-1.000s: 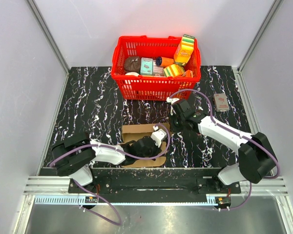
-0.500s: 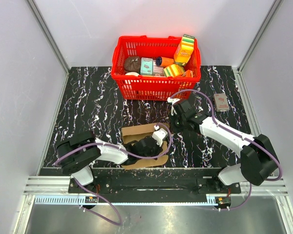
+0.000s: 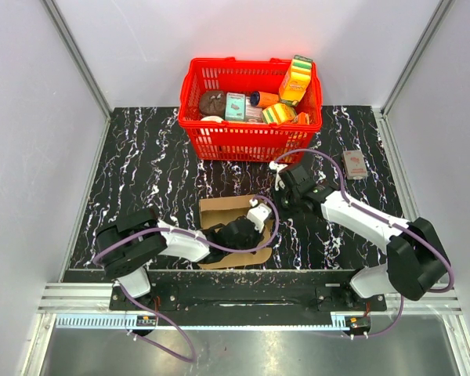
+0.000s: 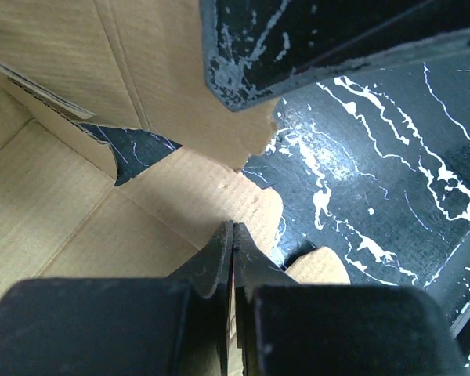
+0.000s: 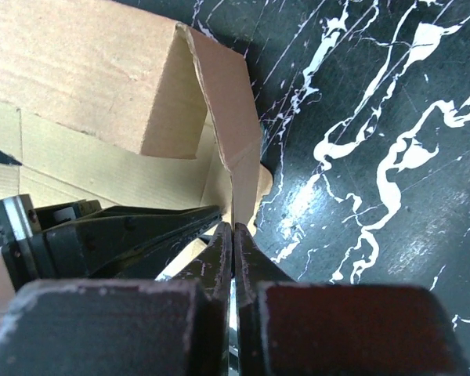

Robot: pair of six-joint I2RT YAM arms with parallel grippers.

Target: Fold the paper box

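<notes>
The paper box (image 3: pixel 223 211) lies partly folded near the table's front edge, a brown cardboard sheet with its flaps raised. My left gripper (image 3: pixel 249 229) is shut and presses down on the box's inner floor (image 4: pixel 78 204), its tip (image 4: pixel 233 229) close to a rounded tab (image 4: pixel 321 266). My right gripper (image 3: pixel 282 200) is also shut, with a flap of the box in it. It is at the box's right side, its fingertips pinching the upright side flap (image 5: pixel 235 102). In the right wrist view the left gripper's black fingers (image 5: pixel 133 231) lie beside that flap.
A red basket (image 3: pixel 251 141) filled with colourful packages stands behind the box. A small red packet (image 3: pixel 354 164) lies at the right on the black marble table (image 3: pixel 141 172). Grey walls and metal rails close in the sides.
The left arm has pushed further right across the box, and the box has shifted slightly right with it. The right gripper has come down a little at the box's right flap.
</notes>
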